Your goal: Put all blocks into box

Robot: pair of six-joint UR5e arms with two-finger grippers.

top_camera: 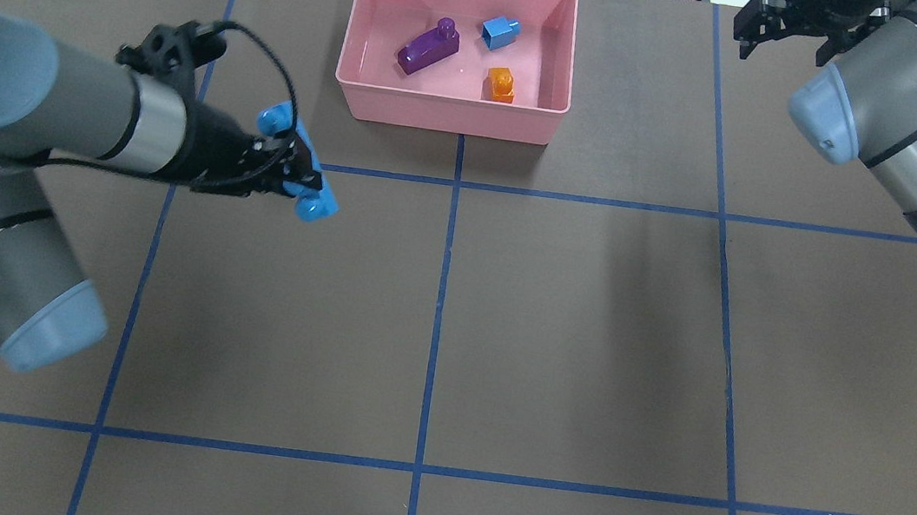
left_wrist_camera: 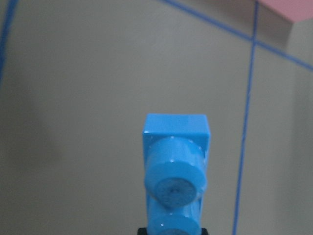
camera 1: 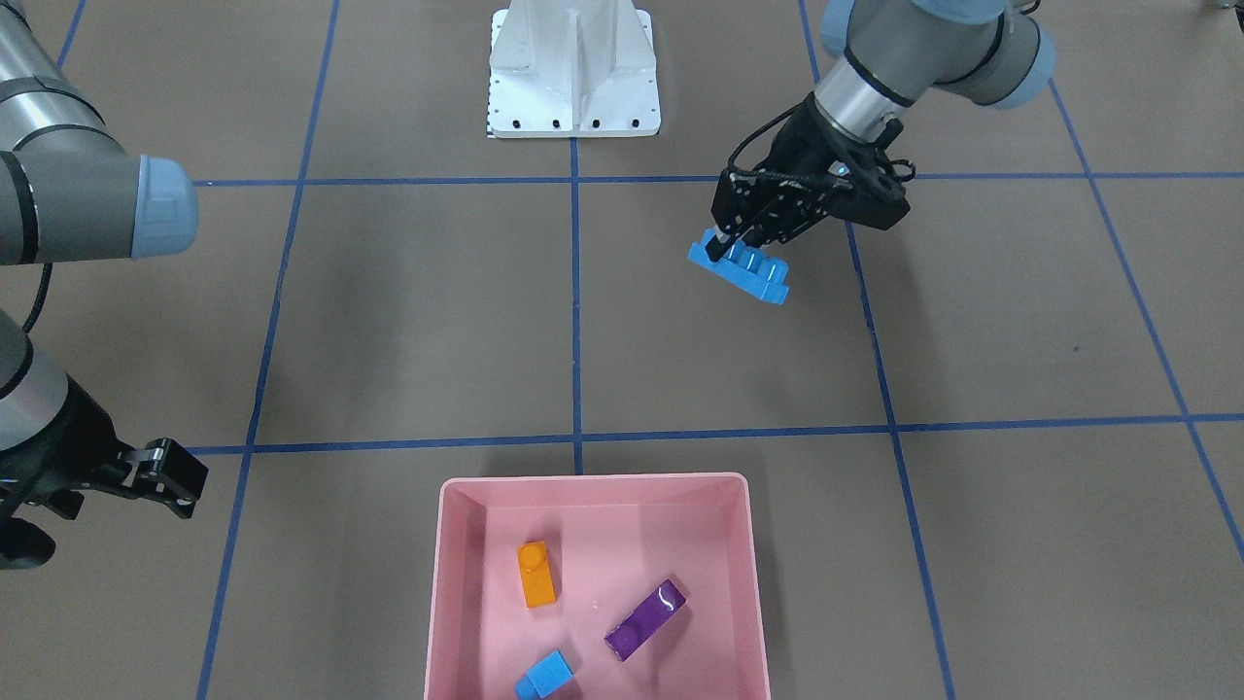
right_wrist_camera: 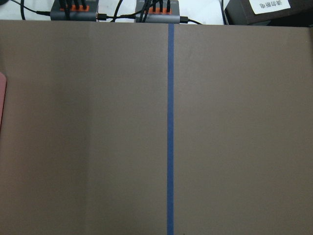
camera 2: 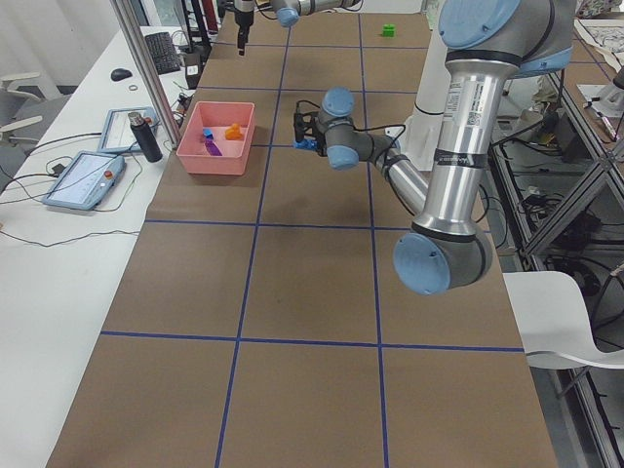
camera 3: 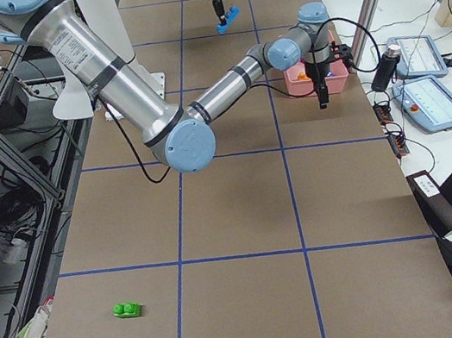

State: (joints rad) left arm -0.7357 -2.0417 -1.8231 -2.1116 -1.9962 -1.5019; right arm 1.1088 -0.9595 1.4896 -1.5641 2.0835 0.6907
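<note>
My left gripper (camera 1: pixel 724 248) is shut on the long blue brick (camera 1: pixel 743 270) and holds it above the table, apart from the pink box (camera 1: pixel 593 480). The brick shows at the lower middle of the left wrist view (left_wrist_camera: pixel 176 166). In the overhead view the box (top_camera: pixel 450 112) stands at the far middle, up and to the right of the left gripper (top_camera: pixel 294 172). In the box lie the orange brick (camera 1: pixel 535 574), the purple brick (camera 1: pixel 645 619) and the small blue brick (camera 1: pixel 546 675). My right gripper (camera 1: pixel 170 478) is open and empty beside the box. The green brick (camera 3: pixel 128 310) lies far off on the robot's right.
The white metal base (camera 1: pixel 573 68) stands at the robot's edge of the table. Blue tape lines (top_camera: pixel 441 290) cross the brown table. Tablets (camera 3: pixel 437 101) and a dark bottle (camera 2: pixel 146 136) are on the white bench behind the box.
</note>
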